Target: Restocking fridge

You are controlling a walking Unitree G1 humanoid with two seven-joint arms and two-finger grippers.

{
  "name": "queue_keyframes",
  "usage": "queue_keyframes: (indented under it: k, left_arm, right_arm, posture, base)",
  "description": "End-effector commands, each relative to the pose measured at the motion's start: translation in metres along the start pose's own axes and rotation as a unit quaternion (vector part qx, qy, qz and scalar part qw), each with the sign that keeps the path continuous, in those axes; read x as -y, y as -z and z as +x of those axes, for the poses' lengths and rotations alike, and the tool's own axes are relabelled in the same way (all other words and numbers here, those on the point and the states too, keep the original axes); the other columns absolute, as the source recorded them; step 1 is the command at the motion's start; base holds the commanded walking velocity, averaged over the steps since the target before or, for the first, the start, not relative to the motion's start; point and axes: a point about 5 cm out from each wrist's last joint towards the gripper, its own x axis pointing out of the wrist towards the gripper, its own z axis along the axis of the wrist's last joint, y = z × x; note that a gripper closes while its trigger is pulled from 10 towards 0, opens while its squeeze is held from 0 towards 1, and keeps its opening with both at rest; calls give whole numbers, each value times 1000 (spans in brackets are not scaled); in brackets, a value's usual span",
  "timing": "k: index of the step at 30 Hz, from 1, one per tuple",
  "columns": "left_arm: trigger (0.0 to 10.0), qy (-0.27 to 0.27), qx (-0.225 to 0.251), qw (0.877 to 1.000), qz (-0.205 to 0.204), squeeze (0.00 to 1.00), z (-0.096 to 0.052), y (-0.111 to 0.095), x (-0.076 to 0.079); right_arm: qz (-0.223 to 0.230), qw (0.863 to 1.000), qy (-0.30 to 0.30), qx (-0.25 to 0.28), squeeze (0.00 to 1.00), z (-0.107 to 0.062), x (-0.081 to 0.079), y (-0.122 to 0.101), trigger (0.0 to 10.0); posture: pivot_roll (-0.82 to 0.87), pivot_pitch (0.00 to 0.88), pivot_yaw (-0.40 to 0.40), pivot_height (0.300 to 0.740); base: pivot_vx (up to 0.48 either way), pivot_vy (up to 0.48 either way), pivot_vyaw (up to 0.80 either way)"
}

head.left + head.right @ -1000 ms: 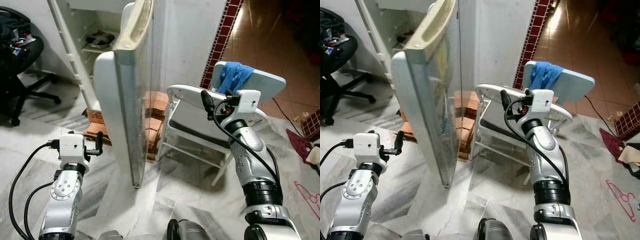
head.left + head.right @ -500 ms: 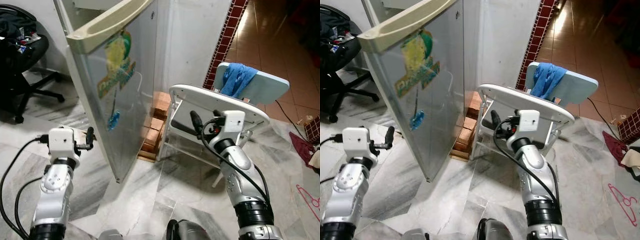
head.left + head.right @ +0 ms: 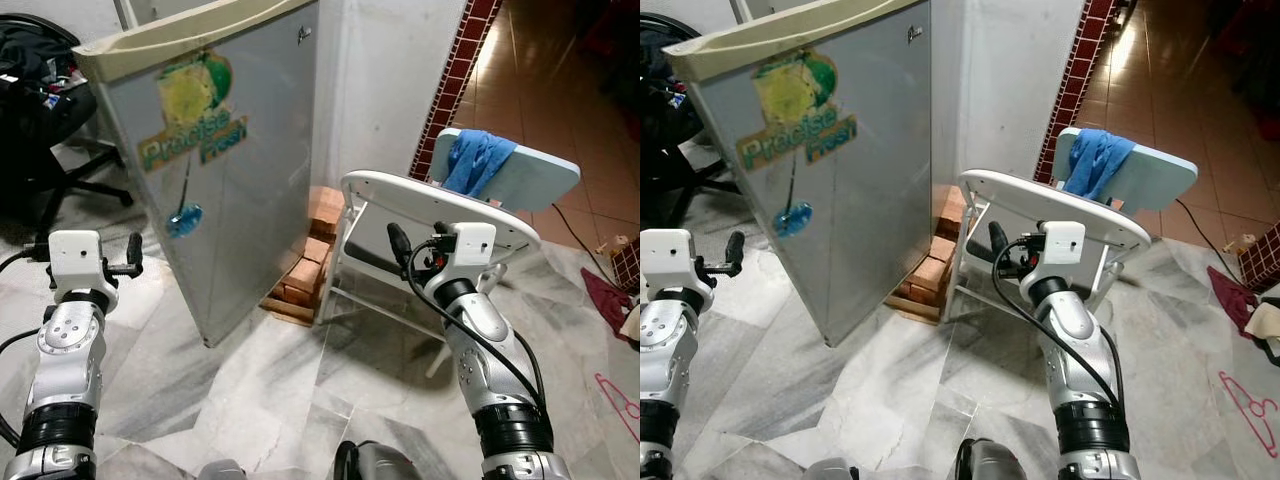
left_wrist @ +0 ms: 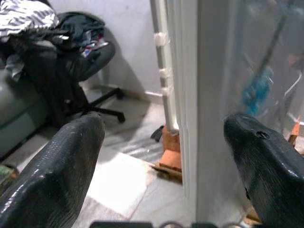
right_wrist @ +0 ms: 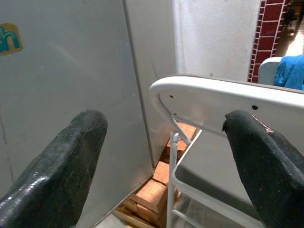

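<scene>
- The fridge door [image 3: 215, 150], a broad rigid silver panel with a fruit sticker, stands ahead left, swung only partly shut
- Judged heavy but free on its hinge; smooth face offers no grip, so push flat or hook the free edge
- Left gripper [image 4: 166, 166] and right gripper [image 5: 164, 166]: fingers apart, holding nothing
</scene>
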Motion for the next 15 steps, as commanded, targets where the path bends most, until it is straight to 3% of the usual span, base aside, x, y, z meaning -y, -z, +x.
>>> queue_keyframes:
  k: [1,9,15]
  left_arm:
    - [10000,1,10,1000,-2,0,-1,-1,-1]
    - [10000,34,27,999,-12,0,-13,2,27]
    - [10000,66,57,996,-22,0,-22,-12,48]
  right_arm:
    - [4,1000,4,20,0,-1,0,-7,10000]
    - [11,1000,12,12,0,-6,-2,-2,10000]
    - [6,1000,17,6,0,-9,-1,1,10000]
  posture:
    - [-16,0,-29,740]
    - [-20,0,-22,740]
    - [-20,0,-20,740]
  base:
    - [0,472,0]
    - [0,477,0]
    - [0,480,-727]
